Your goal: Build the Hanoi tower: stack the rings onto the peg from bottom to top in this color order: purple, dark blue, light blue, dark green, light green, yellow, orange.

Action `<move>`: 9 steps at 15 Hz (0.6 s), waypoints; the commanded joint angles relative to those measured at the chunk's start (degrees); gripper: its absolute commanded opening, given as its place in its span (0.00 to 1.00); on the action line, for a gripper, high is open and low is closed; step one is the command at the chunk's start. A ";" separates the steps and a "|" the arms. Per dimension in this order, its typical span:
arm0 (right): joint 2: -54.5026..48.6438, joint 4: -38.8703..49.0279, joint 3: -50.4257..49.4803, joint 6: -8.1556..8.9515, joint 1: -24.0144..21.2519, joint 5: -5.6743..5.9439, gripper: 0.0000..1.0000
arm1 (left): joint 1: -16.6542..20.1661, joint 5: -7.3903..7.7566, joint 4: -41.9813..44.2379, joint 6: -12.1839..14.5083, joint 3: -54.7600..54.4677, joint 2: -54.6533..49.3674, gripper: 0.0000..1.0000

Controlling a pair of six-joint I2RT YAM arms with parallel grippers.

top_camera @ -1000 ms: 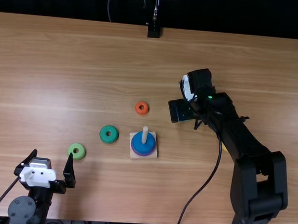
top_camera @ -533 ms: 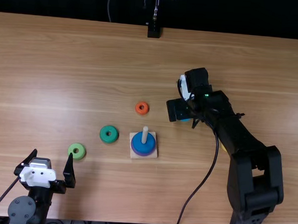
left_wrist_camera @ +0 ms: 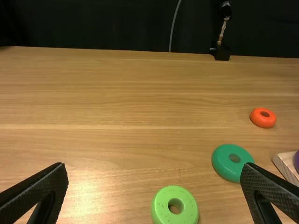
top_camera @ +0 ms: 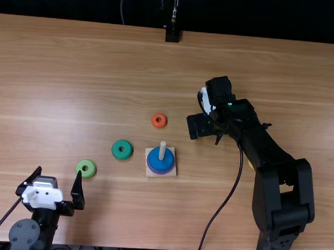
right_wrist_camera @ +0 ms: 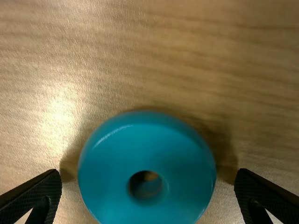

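Right gripper (top_camera: pixel 200 125) hanging low over the counter (top_camera: pixel 103 60), beyond and to the right of the peg. In its wrist view, fingers standing wide apart, released, with the light blue ring (right_wrist_camera: pixel 114 163) lying between them. Wood is showing between ring and finger on either side, so nothing is being grasped. Ring is lying flat, hole facing up.

Left gripper (top_camera: pixel 59 171) waiting near the counter's near left, also released: fingers spreading, holding nothing.

Wooden base (top_camera: pixel 173 171) sitting near mid-counter, peg (top_camera: pixel 162 151) standing upright. Purple ring (top_camera: pixel 158 173) resting lowest on it, dark blue ring (top_camera: pixel 160 163) lying on top; peg's upper part is sticking out bare.

Loose rings: dark green (top_camera: pixel 115 150) lying left of the base; light green (top_camera: pixel 91 172) lying between that one and the left gripper; orange (top_camera: pixel 159 126) lying beyond the base. Yellow ring (top_camera: pixel 250 164) peeking out from under the right arm, mostly hidden.
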 commanded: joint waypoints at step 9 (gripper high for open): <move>1.16 -3.69 2.14 -0.01 0.95 -0.73 0.00 | 0.41 0.65 -0.86 0.32 -3.06 -0.67 1.00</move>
